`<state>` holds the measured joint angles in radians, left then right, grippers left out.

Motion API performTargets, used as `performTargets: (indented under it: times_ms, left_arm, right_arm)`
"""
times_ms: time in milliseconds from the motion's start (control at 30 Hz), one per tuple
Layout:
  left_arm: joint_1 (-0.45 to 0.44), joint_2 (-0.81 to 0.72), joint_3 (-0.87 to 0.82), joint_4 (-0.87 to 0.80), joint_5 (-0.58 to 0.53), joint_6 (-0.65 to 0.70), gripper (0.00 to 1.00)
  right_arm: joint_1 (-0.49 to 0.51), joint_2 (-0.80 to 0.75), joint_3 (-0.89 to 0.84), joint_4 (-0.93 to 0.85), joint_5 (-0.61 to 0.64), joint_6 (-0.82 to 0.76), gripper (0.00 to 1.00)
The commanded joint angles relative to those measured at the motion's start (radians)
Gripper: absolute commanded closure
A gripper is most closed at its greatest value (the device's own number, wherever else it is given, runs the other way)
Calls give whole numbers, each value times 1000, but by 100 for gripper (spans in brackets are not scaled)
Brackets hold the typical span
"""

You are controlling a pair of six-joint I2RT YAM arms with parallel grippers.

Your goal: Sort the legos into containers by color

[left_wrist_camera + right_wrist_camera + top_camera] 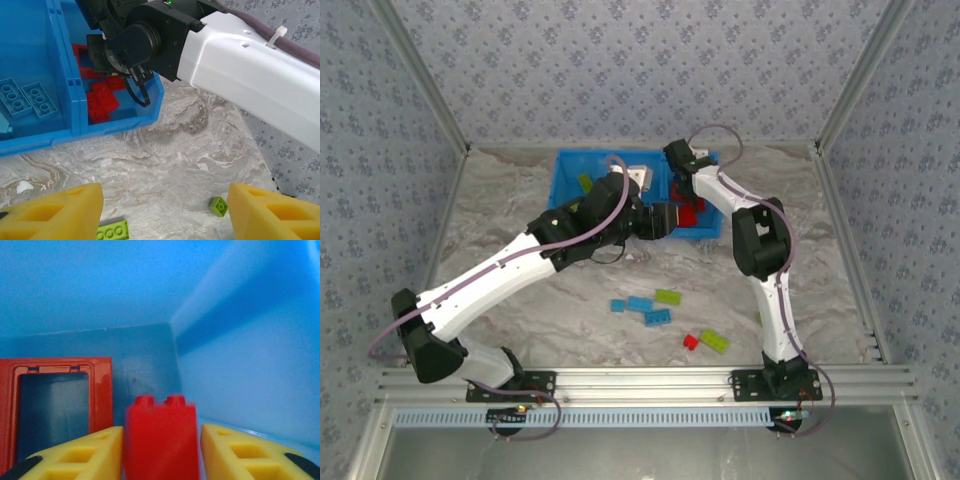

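The blue bin [575, 165] stands at the back of the table. My right gripper [161, 455] is down in the bin's right compartment [240, 365]. Its fingers are open around a blurred red brick [160, 440]: the left finger touches it, and a gap shows at the right finger. The red frame [102, 390] leans just behind on the left. My left gripper [165, 210] hangs open and empty over the table in front of the bin. A lime green brick [112, 231] lies by its left finger and a small green one [218, 206] by its right.
Red bricks [102, 100] lie in the right compartment and light blue ones [40, 99] in the middle. Loose on the table are blue bricks [640, 302], a green one [667, 296], a red one [690, 341] and another green [713, 340]. The right arm [240, 65] reaches over the bin.
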<state>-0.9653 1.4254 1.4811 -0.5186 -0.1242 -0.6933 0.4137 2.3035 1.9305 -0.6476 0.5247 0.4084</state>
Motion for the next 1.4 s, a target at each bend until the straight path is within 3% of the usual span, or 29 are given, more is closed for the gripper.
performTargets:
  times_ms: [0,67,300,533,700,867,1100,1167,1367]
  left_arm:
    - [-9,2,-5,24,-9,0,33]
    - [-10,1,-7,22,-12,0,33]
    - [-19,7,-17,29,-16,8,33]
    - [-33,2,-25,45,-7,45,32]
    - [-38,2,-42,70,42,68,32]
    - [-65,45,-77,125,103,107,33]
    - [-93,142,-120,244,192,126,33]
    - [-123,208,-86,254,221,154,33]
    - [-256,450,97,163,177,280,33]
  right_arm:
    - [-7,20,32,-18,-1,-7,48]
    - [-6,16,28,-23,-2,-1,44]
    - [5,-109,-2,10,-17,-16,43]
    - [13,-385,-103,18,-48,-39,42]
    - [3,-688,-323,7,-117,-42,44]
    - [-10,-1071,-534,-99,-337,-66,44]
    - [-8,-1481,-578,-373,-631,-89,42]
    - [-8,-1549,-556,-404,-784,-114,40]
    - [-8,-1642,-471,-465,-976,-125,39]
